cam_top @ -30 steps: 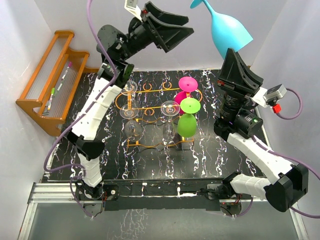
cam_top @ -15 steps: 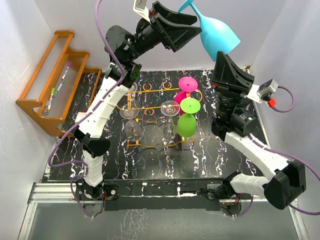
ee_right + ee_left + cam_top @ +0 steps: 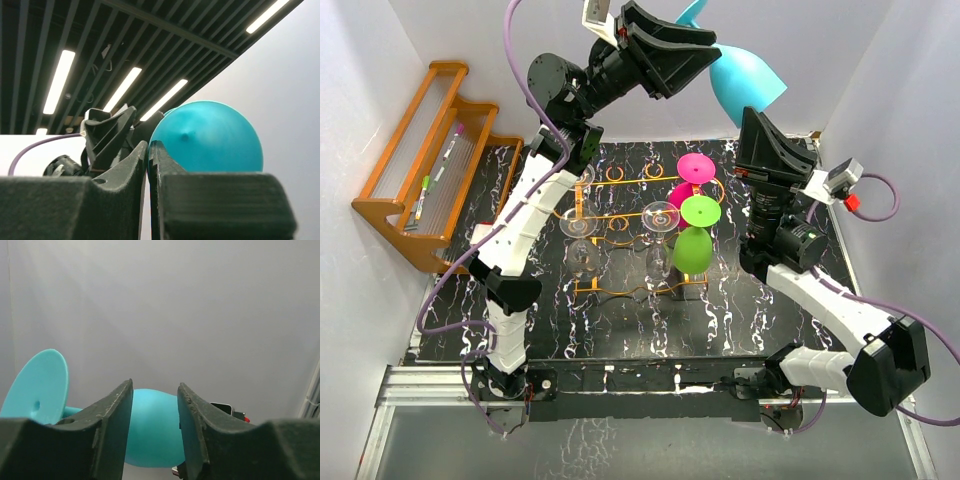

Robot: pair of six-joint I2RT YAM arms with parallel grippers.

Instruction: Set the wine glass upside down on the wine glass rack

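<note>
The teal wine glass [image 3: 745, 85] is held high in the air above the far edge of the tabletop, right of centre. It is tilted, with its foot up and to the left and its bowl lower and to the right.

The right gripper [image 3: 753, 115] points upward beneath the bowl. In its wrist view the right gripper [image 3: 148, 145] has its two fingers drawn almost together, with only a thin slit between them. The rounded teal bowl [image 3: 210, 137] sits just above and behind them, so this pincer appears clamped on the bowl's edge.

The left gripper [image 3: 703, 52] reaches in from the left at the same height, its tips just beside the upper part of the bowl. Its own camera shows the left gripper [image 3: 155, 385] with its fingers apart. The bowl [image 3: 150, 425] is visible through the gap, the round foot is off to the left, and the stem passes behind the left finger. It is not clear whether either finger touches the glass.

Well below, the wine glass rack [image 3: 620, 235] stands on the black marbled table [image 3: 650, 330], around its middle and toward the far edge. Hanging foot-up on it are three clear glasses [image 3: 661, 218], a pink glass [image 3: 695, 168] and a green glass [image 3: 695, 245]. A wooden shelf [image 3: 420, 170] stands at the far left corner.
</note>
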